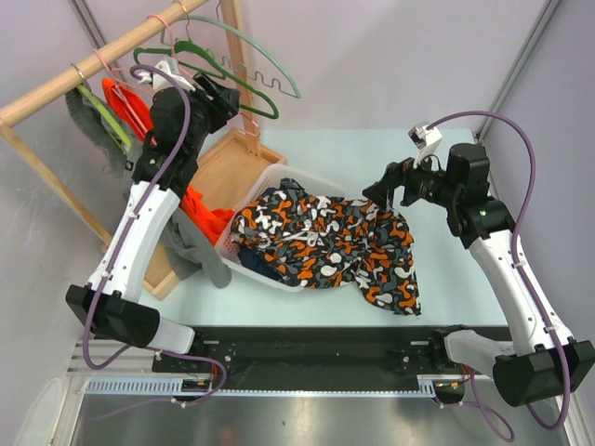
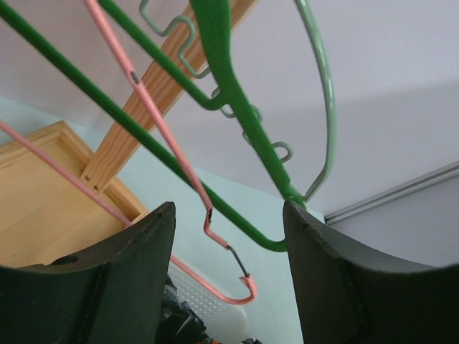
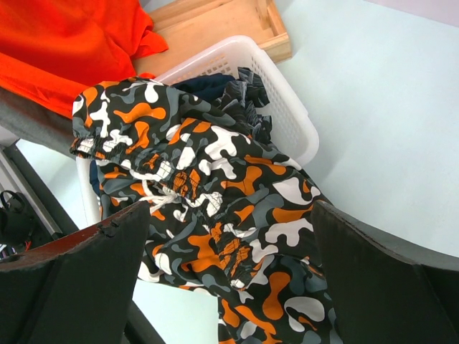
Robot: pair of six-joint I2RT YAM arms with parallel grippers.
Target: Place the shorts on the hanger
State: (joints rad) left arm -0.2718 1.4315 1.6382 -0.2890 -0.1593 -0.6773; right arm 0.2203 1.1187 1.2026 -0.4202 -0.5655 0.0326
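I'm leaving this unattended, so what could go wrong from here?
The left gripper has both the pink hanger and the dark green hanger just beyond its fingertips, so closing may catch the wrong wire or both. The pale green hanger overlaps them and might snag as one is pulled away. The shorts drape over the rim of the white basket; lifting might drag it.

You have two arms built alike: the left arm (image 1: 139, 232) and the right arm (image 1: 521, 279) each carry smooth white shell links between chunky matte-black joint housings. A thin purple cable (image 1: 188, 116) loops along each one. A small white camera box (image 1: 426, 139) sits on the right wrist, and a tiny green light (image 1: 482, 212) glows on a black housing. Your left gripper's fingers (image 2: 136, 287) are broad, dark, matte wedges — the right gripper's fingers (image 3: 79, 287) match.
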